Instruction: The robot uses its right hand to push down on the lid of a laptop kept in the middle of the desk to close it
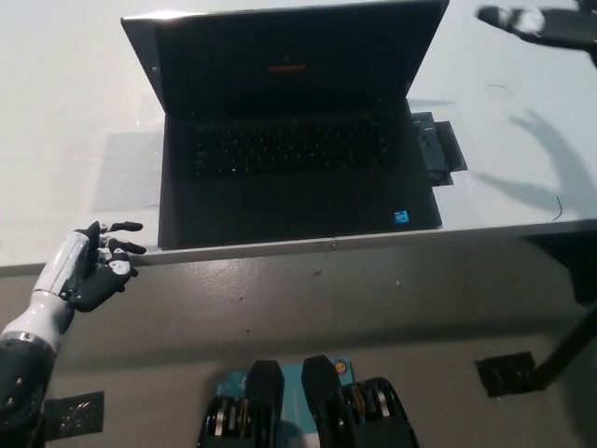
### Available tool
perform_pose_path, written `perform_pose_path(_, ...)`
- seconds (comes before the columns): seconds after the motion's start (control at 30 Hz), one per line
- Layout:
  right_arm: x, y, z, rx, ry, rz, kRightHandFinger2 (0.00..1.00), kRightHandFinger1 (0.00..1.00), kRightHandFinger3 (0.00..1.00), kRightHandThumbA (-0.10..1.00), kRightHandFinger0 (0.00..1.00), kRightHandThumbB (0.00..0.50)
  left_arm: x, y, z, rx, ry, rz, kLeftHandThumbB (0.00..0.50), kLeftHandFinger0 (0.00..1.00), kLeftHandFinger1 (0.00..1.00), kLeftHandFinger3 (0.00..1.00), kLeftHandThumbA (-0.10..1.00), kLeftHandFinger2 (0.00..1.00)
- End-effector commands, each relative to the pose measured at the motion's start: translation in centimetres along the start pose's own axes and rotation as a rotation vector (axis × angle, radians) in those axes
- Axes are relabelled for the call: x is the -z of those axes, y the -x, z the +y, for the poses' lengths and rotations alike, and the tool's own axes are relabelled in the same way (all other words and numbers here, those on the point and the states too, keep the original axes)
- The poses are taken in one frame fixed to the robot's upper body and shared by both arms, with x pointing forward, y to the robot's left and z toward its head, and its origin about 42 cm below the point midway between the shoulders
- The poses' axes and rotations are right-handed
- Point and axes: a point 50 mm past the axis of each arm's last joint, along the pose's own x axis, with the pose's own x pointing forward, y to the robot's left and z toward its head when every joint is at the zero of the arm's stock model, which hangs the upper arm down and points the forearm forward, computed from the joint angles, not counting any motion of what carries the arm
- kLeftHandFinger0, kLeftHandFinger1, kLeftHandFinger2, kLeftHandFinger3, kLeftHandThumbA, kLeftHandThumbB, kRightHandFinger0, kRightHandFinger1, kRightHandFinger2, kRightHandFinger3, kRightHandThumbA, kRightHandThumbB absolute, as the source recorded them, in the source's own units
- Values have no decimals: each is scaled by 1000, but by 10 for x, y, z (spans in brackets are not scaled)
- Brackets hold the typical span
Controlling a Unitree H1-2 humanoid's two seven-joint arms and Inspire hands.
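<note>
Hovering blurred right hand (546, 23), matte black laptop (289, 140)

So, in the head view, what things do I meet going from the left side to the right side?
left hand → laptop → small dark object beside the laptop → right hand, blurred at the top right corner.
</note>
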Motion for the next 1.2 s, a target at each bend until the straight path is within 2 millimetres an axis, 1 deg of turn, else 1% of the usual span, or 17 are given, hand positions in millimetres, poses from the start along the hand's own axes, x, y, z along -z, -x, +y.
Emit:
perform_pose_path(0.0, -44, -25, 5, -28, 108, -119, 835, 825, 993, 1000, 825, 282, -14, -4, 8, 11, -14, -59, 13, 330, 404, 635, -100, 513)
perform_pose_path(0.13, -58, -44, 21, -82, 120, -126, 883, 896, 1000, 1000, 943, 281, -17, -4, 8, 13, -8, -58, 19, 330, 402, 626, -100, 512)
perform_pose_path(0.17, -60, -52, 30, -101, 126, -131, 867, 876, 1000, 1000, 917, 256, -17, -3, 7, 13, -9, -50, 13, 292, 380, 616, -100, 503)
perform_pose_path(0.23, -63, -58, 36, -123, 148, -137, 856, 871, 997, 1000, 888, 254, -17, -2, 7, 18, -10, -50, 13, 278, 373, 610, -100, 499)
perform_pose_path(0.43, -73, -87, 58, -212, 217, -171, 803, 848, 944, 1000, 909, 327, -21, -5, 7, 23, -28, -59, 11, 289, 383, 613, -100, 514)
perform_pose_path(0.47, -73, -92, 62, -223, 239, -170, 782, 823, 907, 1000, 895, 357, -22, -5, 8, 24, -30, -63, 8, 304, 390, 618, -100, 521)
perform_pose_path(0.57, -69, -103, 68, -250, 276, -169, 765, 810, 883, 1000, 896, 362, -26, -6, 7, 30, -44, -66, 3, 340, 417, 639, -100, 552)
perform_pose_path(0.6, -66, -114, 77, -270, 283, -169, 734, 792, 845, 1000, 896, 402, -28, -7, 7, 28, -44, -74, 5, 331, 412, 641, -100, 546)
perform_pose_path(0.63, -66, -117, 78, -270, 282, -170, 730, 795, 838, 1000, 919, 396, -29, -8, 8, 29, -47, -79, 1, 337, 415, 643, -100, 553)
perform_pose_path(0.67, -65, -120, 81, -263, 290, -162, 707, 778, 815, 1000, 920, 443, -29, -9, 8, 29, -47, -79, 6, 336, 414, 642, -100, 554)
perform_pose_path(0.7, -64, -123, 83, -260, 301, -163, 698, 779, 820, 1000, 994, 438, -29, -9, 7, 31, -55, -79, 7, 344, 421, 647, -97, 562)
perform_pose_path(0.73, -61, -124, 85, -257, 302, -163, 699, 787, 821, 1000, 1000, 429, -29, -10, 6, 34, -59, -81, 5, 340, 420, 647, -97, 563)
perform_pose_path(0.83, -52, -127, 91, -267, 354, -163, 727, 795, 846, 1000, 1000, 410, -30, -10, 4, 36, -50, -67, 4, 365, 438, 652, -91, 573)
perform_pose_path(0.9, -48, -128, 92, -270, 389, -157, 730, 795, 845, 1000, 1000, 417, -32, -12, 3, 43, -56, -74, 1, 338, 417, 654, -99, 557)
perform_pose_path(0.97, -36, -133, 95, -277, 417, -156, 700, 754, 814, 1000, 933, 436, -32, -12, 3, 46, -50, -78, 4, 337, 422, 653, -100, 559)
perform_pose_path(1.0, -30, -135, 96, -275, 459, -147, 701, 756, 824, 1000, 968, 442, -32, -12, 3, 44, -50, -77, 9, 335, 420, 649, -98, 557)
perform_pose_path(1.17, -7, -136, 93, -269, 508, -119, 733, 781, 875, 1000, 1000, 393, -33, -12, 2, 45, -53, -79, 13, 322, 408, 647, -91, 543)
